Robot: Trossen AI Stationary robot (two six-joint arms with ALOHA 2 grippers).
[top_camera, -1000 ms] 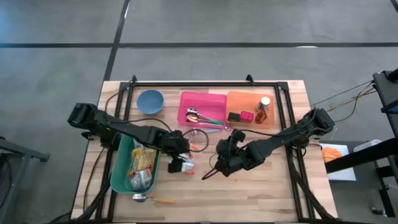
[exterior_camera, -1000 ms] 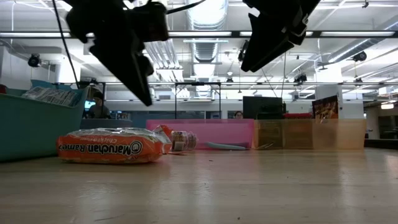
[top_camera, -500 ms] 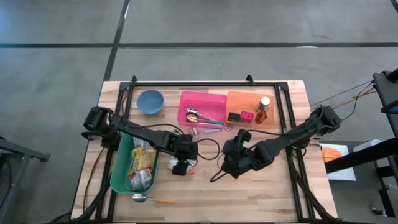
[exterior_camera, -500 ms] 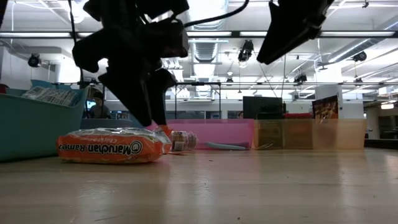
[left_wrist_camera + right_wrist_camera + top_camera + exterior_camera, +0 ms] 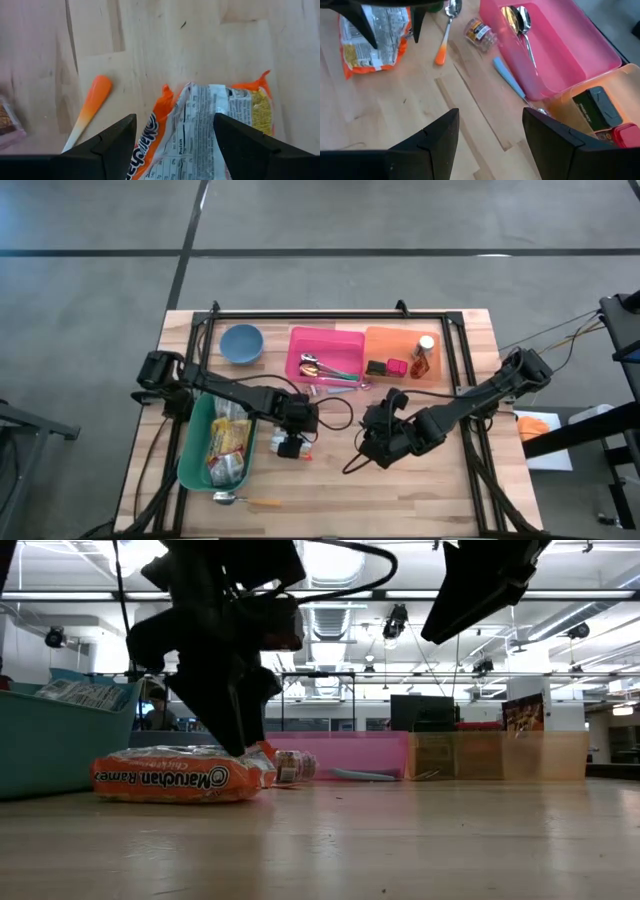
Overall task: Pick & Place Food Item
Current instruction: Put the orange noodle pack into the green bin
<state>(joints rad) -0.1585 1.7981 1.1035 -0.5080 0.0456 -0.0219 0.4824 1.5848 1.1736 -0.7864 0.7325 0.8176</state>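
An orange ramen packet [image 5: 175, 775] lies flat on the wooden table, right of the teal bin [image 5: 190, 465]. My left gripper [image 5: 174, 120] points steeply down over the packet's crimped end [image 5: 200, 100]. It is open, with one finger on either side of that end. In the low view its fingertips [image 5: 243, 745] reach down to the packet's top at its right end. My right gripper [image 5: 491, 112] hangs open and empty above the table's middle right [image 5: 378, 445], well clear of the packet [image 5: 372, 37]. My left gripper comes at the packet's crimped end [image 5: 200, 100] from above, fingers open and across the packet's width. The packet lies flat on the table. Whether the fingertips touch it I cannot tell.
The teal bin holds other packets. A blue bowl [image 5: 241, 342], a pink tray [image 5: 325, 355] with spoons and an orange tray [image 5: 400, 355] stand along the far side. A spoon with an orange handle [image 5: 442, 45] and a small jar [image 5: 479, 31] lie near the packet.
My left gripper has come down onto the right end of the ramen packet and rolled about its own axis, staying open. My right gripper has drawn back a little toward the table's right edge. The packet has not moved.
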